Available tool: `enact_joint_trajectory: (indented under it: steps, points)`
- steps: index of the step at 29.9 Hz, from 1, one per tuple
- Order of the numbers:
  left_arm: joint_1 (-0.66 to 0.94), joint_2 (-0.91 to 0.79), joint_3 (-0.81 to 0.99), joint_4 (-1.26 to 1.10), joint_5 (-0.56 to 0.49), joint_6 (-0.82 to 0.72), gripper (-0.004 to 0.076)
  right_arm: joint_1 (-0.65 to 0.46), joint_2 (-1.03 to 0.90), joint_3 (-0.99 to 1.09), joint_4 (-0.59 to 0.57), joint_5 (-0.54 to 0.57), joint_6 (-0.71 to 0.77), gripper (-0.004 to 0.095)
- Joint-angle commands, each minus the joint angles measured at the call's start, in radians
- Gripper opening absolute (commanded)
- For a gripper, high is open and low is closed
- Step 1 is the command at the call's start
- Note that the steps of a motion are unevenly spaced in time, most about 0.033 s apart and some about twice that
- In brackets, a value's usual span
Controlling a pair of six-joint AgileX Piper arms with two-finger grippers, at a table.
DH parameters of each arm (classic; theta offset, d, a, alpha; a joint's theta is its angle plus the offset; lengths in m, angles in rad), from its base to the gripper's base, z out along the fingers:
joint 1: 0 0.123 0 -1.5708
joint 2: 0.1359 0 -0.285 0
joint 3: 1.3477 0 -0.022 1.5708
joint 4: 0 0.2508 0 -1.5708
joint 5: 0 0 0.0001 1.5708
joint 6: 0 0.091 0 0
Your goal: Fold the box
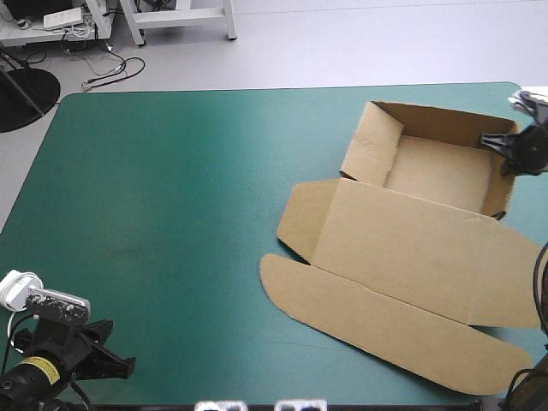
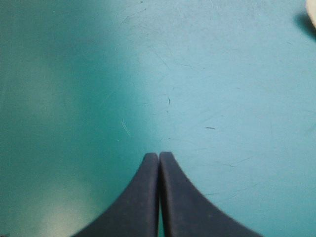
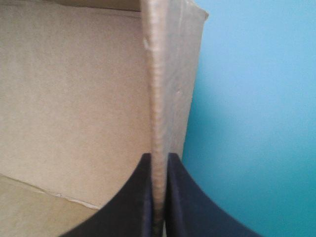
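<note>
We see the teal-green table (image 1: 171, 214) with the box (image 1: 402, 244) on its right half: its tray (image 1: 437, 167) stands open toward the far right corner and its lid (image 1: 411, 265) lies flat toward the near edge. Our right gripper (image 3: 158, 157) pinches the tray's right wall (image 3: 170, 74), one finger on either side. Our left gripper (image 2: 158, 155) is closed on nothing, over bare table by the near left corner.

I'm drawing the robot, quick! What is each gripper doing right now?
Left gripper: shut, holding nothing, above the teal-green cover.
Right gripper: shut on the box, pinching its raised wall.
</note>
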Motion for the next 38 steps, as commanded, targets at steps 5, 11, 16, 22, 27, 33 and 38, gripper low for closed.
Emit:
enact_joint_trajectory:
  steps: [5, 11, 16, 22, 27, 33, 38]
  points:
    - [-0.001, 0.008, -0.022, 0.048, -0.041, -0.008, -0.0010, -0.105, -0.030, -0.026, -0.095, 0.019, -0.007, 0.0014]
    - [-0.001, 0.008, -0.022, 0.085, 0.006, -0.007, -0.0010, -0.105, -0.003, -0.026, -0.108, 0.019, 0.098, 0.0392]
    - [-0.001, 0.008, -0.022, 0.110, 0.024, -0.007, -0.0010, -0.105, -0.026, -0.026, -0.092, 0.019, 0.060, 0.0495]
    - [-0.001, 0.007, -0.022, 0.128, 0.016, -0.001, -0.0010, -0.105, -0.152, -0.025, -0.026, 0.019, 0.056, 0.0480]
    - [-0.001, -0.004, -0.022, 0.130, 0.013, 0.005, -0.0010, -0.103, -0.325, -0.023, 0.111, 0.019, -0.041, 0.0480]
    - [-0.001, -0.047, -0.012, 0.119, -0.038, 0.009, -0.0010, -0.044, -0.533, 0.045, 0.258, 0.019, -0.102, 0.0368]
    - [-0.001, -0.056, 0.007, 0.107, -0.042, 0.009, -0.0010, 0.106, -0.700, 0.246, 0.194, 0.019, -0.128, 0.0209]
